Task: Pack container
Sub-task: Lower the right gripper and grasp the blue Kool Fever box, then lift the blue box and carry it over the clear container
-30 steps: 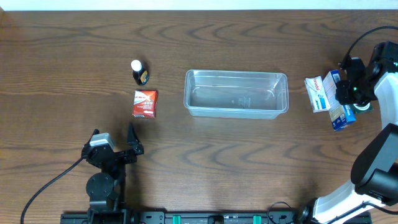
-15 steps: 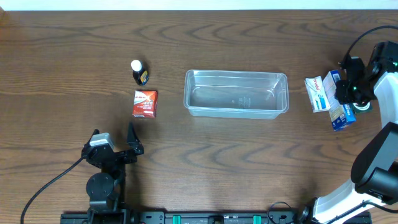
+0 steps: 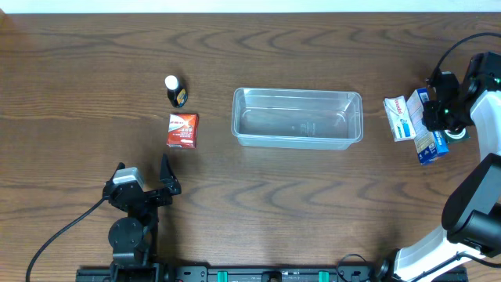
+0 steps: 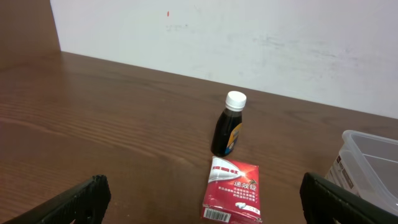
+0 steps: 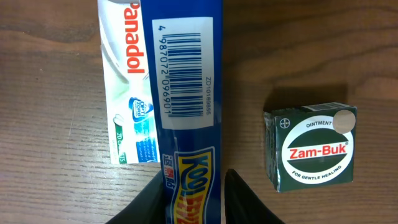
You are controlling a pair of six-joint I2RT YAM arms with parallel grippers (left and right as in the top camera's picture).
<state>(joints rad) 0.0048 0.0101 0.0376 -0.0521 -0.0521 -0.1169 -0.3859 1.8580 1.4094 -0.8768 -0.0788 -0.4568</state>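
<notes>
The clear plastic container (image 3: 297, 92) sits in the middle of the table with nothing in it; its corner (image 4: 373, 155) shows at the right of the left wrist view. My right gripper (image 3: 435, 114) (image 5: 196, 179) is over the boxes at the far right, shut on a long blue Kool Fever box (image 5: 186, 81) (image 3: 433, 147) with one finger on each long side. A white Panadol box (image 5: 124, 81) (image 3: 399, 117) lies against it. My left gripper (image 3: 142, 172) (image 4: 202, 208) rests open near the front left, holding nothing.
A red packet (image 3: 182, 129) (image 4: 233, 190) and a small dark bottle with a white cap (image 3: 174, 91) (image 4: 229, 124) stand left of the container, ahead of my left gripper. A green Zam-Buk box (image 5: 311, 149) lies just right of the blue box.
</notes>
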